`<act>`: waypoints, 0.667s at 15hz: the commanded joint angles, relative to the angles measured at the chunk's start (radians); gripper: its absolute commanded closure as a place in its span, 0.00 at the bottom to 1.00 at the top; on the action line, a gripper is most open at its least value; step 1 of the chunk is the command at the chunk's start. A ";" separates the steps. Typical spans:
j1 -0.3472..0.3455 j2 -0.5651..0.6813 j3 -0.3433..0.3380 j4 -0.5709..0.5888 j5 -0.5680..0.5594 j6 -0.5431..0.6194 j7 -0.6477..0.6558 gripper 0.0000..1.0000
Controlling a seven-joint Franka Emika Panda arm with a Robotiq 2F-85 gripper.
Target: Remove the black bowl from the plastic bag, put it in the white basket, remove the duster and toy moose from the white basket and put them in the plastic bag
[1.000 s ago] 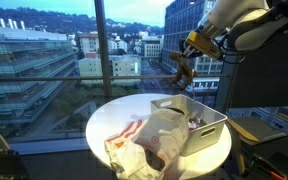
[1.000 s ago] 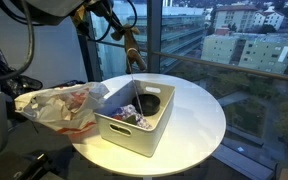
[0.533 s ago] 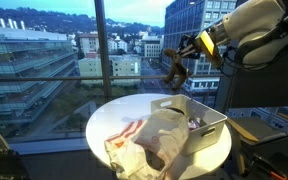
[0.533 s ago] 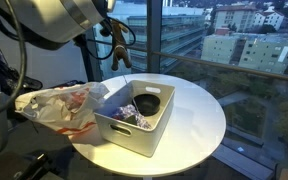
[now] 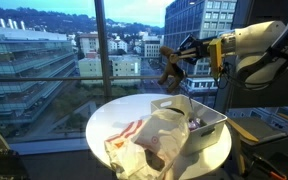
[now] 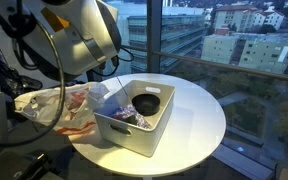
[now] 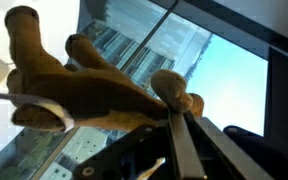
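Observation:
My gripper [image 5: 180, 58] is shut on the brown toy moose [image 5: 169, 70] and holds it high above the far rim of the white basket [image 5: 212, 124]. In the wrist view the moose [image 7: 79, 85] fills the frame, pinched between the jaws [image 7: 174, 108]. The black bowl [image 6: 147, 101] lies inside the basket [image 6: 134, 138]. A multicoloured thing [image 6: 127, 116] beside the bowl may be the duster. The crumpled plastic bag [image 5: 144, 140] lies next to the basket on the round table; it also shows in an exterior view [image 6: 49, 104]. There the arm hides the moose.
The round white table [image 6: 194, 120] stands against a large window [image 5: 44, 60] with a black frame post [image 5: 102, 50]. The robot arm [image 6: 79, 40] fills the upper left of an exterior view. The table's edge drops off close around basket and bag.
The arm has carried the moose sideways and slightly higher, from over the basket towards the bag side. In an exterior view the arm now hides the moose.

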 commanded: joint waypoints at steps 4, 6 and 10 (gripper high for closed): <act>-0.222 -0.088 0.224 0.070 -0.137 0.050 0.030 0.98; -0.246 -0.042 0.239 0.100 -0.160 0.063 0.075 0.98; -0.275 0.021 0.274 0.120 -0.265 0.055 0.203 0.98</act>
